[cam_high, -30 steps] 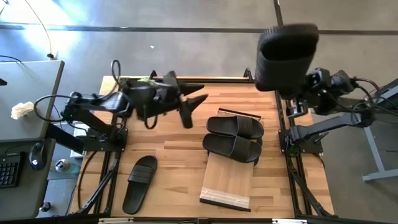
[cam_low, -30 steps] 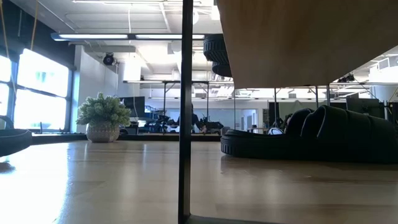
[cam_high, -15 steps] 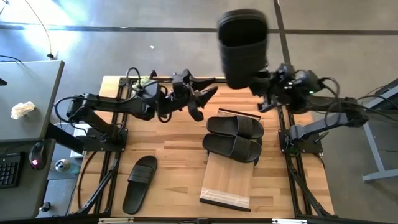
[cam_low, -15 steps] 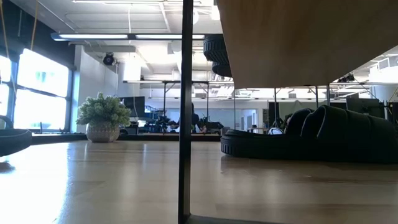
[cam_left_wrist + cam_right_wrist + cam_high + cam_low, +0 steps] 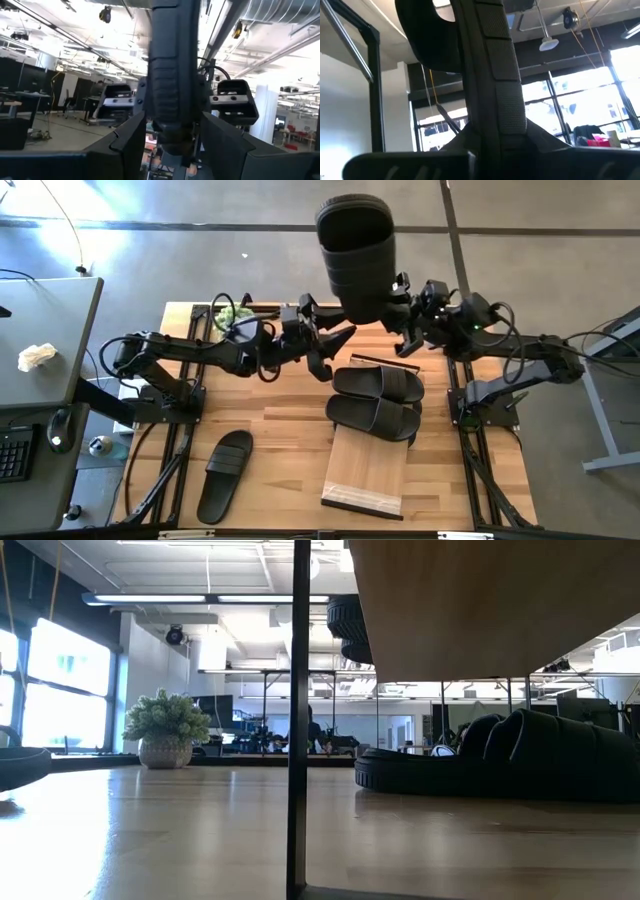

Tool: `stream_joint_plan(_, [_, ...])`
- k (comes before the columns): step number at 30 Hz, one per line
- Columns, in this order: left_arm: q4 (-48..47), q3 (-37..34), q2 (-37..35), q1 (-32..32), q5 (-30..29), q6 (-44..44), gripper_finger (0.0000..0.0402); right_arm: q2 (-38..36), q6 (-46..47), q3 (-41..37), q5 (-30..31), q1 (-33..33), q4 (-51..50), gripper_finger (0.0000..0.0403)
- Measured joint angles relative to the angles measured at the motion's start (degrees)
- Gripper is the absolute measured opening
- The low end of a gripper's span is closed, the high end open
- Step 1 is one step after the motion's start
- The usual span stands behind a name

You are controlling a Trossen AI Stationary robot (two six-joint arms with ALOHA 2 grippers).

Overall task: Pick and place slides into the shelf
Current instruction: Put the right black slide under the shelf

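Counted, high view: 4 black slides, i.e. 2 on shelf top, 1 on table, 1 raised; 1 shelf; 2 arms.

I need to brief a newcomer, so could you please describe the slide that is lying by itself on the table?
Start at the wooden table and find the light-wood shelf. Left of it, near the table's front left corner, lies a black slide. It rests flat on the tabletop, away from the pair on the shelf.
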Motion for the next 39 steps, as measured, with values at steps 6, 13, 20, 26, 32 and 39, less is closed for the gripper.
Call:
stream_joint_plan(6, [0.84, 0.0, 0.16, 0.0, 1.41, 0.24, 0.0173, 0.63, 0.15, 0.0, -0.05, 0.0, -0.16, 0.0046])
stream_joint_plan(13, [1.03, 0.0, 0.16, 0.07, 1.09, 2.61, 0.0173, 1.6, 1.92, 0.0, -0.96, 0.0, -0.22, 0.0046])
stream_joint_plan(20, [1.01, 0.0, 0.16, 0.02, -3.33, 4.05, 0.0171, 1.82, 1.89, 0.0, -0.92, -0.02, 0.06, 0.0046])
stream_joint_plan(26, [1.01, 0.0, 0.16, 0.0, -4.24, 4.1, 0.0123, 1.82, 1.51, 0.0, -0.76, -0.04, 0.04, 0.0046])
stream_joint_plan(32, [2.92, -0.06, 0.34, 0.0, -4.46, 4.53, 0.006, 1.82, 1.59, 0.0, -0.94, -0.02, 0.28, 0.0045])
stream_joint_plan(39, [3.26, -0.09, 0.34, 0.0, -6.22, 4.53, 0.0066, 1.82, 1.89, 0.0, -0.92, -0.04, -0.01, 0.0045])
